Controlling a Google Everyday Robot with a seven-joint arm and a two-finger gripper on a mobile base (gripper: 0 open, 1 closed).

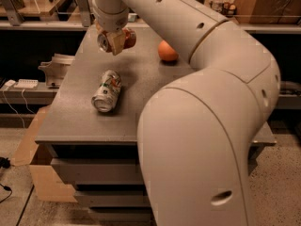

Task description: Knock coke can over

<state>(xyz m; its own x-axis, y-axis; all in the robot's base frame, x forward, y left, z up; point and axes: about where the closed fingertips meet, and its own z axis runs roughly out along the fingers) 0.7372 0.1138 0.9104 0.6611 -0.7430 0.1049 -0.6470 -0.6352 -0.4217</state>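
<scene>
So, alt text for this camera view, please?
The robot's gripper is holding a tilted red coke can above a grey table. A white-and-green can lies on its side nearer; an orange sits farther back.
</scene>
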